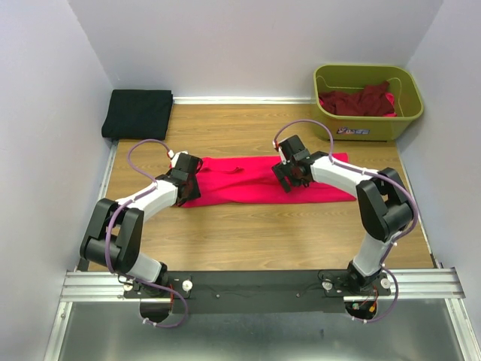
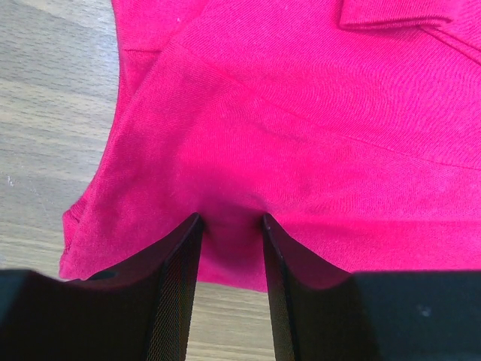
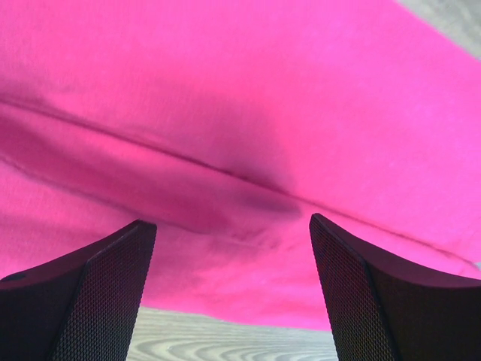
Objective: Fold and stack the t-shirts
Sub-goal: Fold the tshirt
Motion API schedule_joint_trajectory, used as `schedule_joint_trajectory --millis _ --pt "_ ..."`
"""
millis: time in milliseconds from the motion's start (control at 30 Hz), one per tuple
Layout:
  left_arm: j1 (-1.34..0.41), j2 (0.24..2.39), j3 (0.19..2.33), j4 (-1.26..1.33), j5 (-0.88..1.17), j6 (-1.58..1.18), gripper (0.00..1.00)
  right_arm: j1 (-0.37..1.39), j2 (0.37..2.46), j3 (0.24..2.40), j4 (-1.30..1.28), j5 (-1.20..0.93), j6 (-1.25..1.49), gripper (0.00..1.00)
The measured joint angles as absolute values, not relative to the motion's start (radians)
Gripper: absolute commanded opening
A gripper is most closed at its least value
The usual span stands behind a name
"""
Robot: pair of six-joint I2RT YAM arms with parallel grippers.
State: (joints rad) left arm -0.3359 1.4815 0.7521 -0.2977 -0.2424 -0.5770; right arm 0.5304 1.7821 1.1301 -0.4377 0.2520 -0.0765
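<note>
A bright pink-red t-shirt (image 1: 248, 180) lies folded into a long band across the middle of the wooden table (image 1: 248, 233). My left gripper (image 1: 188, 179) is at the shirt's left end. In the left wrist view its jaws (image 2: 231, 218) stand partly apart, tips resting on the cloth (image 2: 301, 135) near its front hem, with bare table showing between the fingers. My right gripper (image 1: 291, 174) hovers over the band's right half; its jaws (image 3: 233, 222) are wide open above a fold line in the cloth (image 3: 248, 98). A folded black t-shirt (image 1: 137, 113) lies at the back left.
An olive-green tub (image 1: 368, 126) at the back right holds dark maroon shirts (image 1: 357, 101). Walls close in the table at the left, back and right. A metal rail (image 1: 255, 284) with both arm bases runs along the near edge.
</note>
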Motion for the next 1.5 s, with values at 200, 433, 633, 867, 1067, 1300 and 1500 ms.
schedule_joint_trajectory --millis 200,433,633,867,1067,1300,1500 --pt "-0.336 1.481 0.752 -0.297 -0.243 -0.577 0.46 0.53 1.798 1.162 -0.432 0.278 -0.091 0.89" --pt "-0.336 1.481 0.752 -0.297 -0.244 -0.576 0.46 0.53 1.839 1.181 -0.412 0.349 -0.127 0.89" --pt "-0.336 1.481 0.751 -0.297 -0.246 -0.572 0.46 0.53 1.869 1.228 -0.387 0.481 -0.196 0.89" --pt "-0.336 1.481 0.749 -0.297 -0.251 -0.572 0.46 0.493 1.882 1.242 -0.341 0.604 -0.238 0.89" --pt "-0.336 1.475 0.745 -0.297 -0.252 -0.573 0.48 0.402 1.887 1.244 -0.332 0.673 -0.208 0.89" --pt "-0.287 1.394 0.735 -0.322 -0.249 -0.582 0.5 0.324 1.737 1.209 -0.348 0.554 -0.027 0.85" --pt "-0.154 1.282 0.731 -0.323 -0.229 -0.598 0.61 0.159 1.468 1.077 -0.359 0.331 0.228 0.83"
